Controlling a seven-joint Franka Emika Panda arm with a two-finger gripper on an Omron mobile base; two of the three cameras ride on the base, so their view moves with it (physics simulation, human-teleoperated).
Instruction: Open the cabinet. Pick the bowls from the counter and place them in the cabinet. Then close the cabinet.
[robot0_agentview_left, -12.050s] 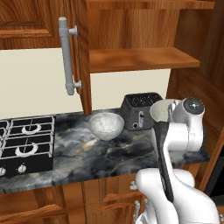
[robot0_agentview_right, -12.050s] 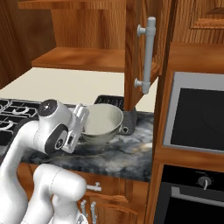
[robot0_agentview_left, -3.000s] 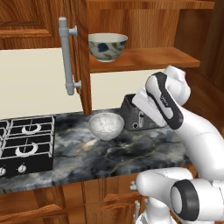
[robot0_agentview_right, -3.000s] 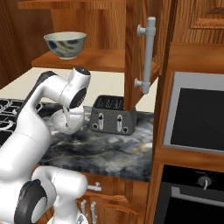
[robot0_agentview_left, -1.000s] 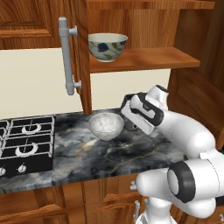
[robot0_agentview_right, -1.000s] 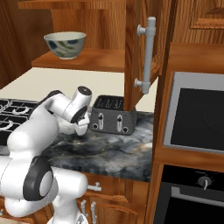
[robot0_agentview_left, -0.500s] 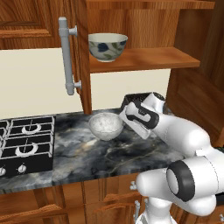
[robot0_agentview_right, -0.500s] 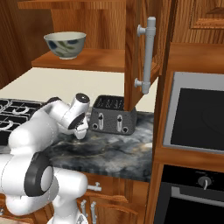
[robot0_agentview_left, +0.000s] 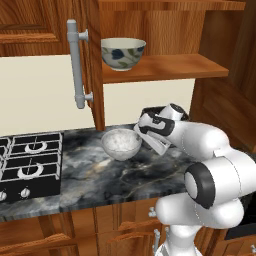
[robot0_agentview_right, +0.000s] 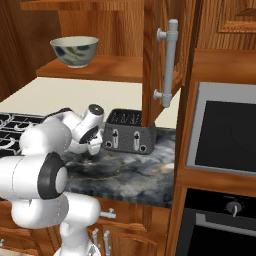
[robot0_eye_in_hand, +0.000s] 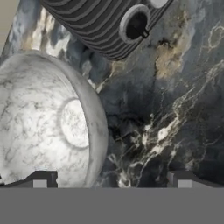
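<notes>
Now the cabinet (robot0_agentview_left: 150, 30) is seen standing open above the gripper (robot0_eye_in_hand: 111, 179), with the leaf-patterned bowl (robot0_agentview_left: 123, 53) already set on its shelf. Since a second ago the gripper has barely moved above the counter (robot0_agentview_left: 125, 175). The speckled bowl (robot0_eye_in_hand: 48, 122) is found at the left of the hand view, one fingertip (robot0_eye_in_hand: 40, 180) over its inside and the other outside its rim, jaws spread wide, nothing grasped. A rim grasp is judged to be next; the toaster (robot0_eye_in_hand: 105, 22) lies just beyond.

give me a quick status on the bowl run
Jaws open, low at speckled bowl's rim. Patterned bowl on cabinet shelf. Toaster close behind.
</notes>
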